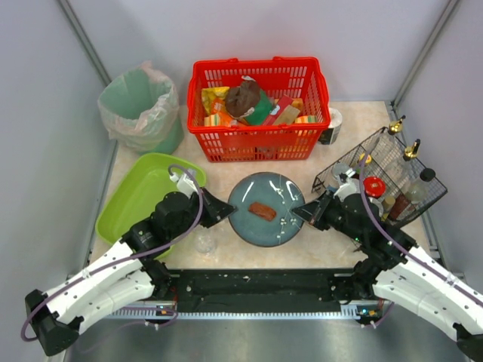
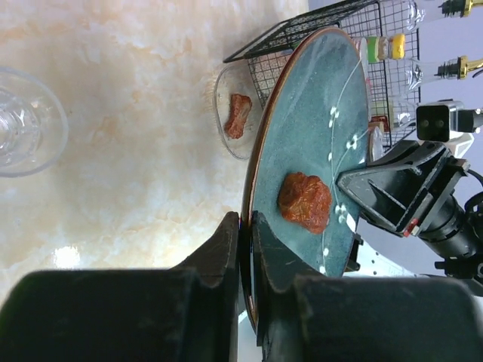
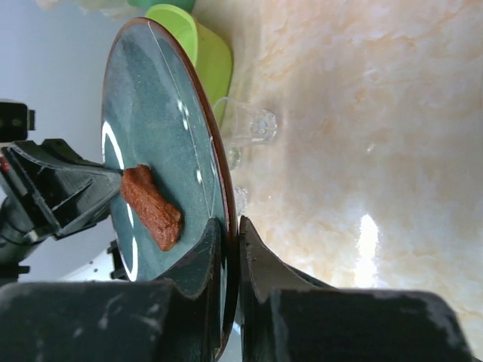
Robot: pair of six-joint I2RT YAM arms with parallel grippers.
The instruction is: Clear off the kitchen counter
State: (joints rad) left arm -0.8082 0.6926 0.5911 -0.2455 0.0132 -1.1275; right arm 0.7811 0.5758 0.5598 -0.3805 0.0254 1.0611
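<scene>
A dark teal plate carries one red-brown piece of food and is held off the pale marble kitchen counter. My left gripper is shut on the plate's left rim, and in the left wrist view the rim sits between its fingers. My right gripper is shut on the right rim, which the right wrist view shows the same way. The plate and food show in the left wrist view. They also show in the right wrist view: plate, food.
A clear glass stands by the left arm. A small clear dish with a brown piece lies below the plate. Around them are a lime-green tray, a red basket, a lined bin, a wire rack of bottles and a front rail.
</scene>
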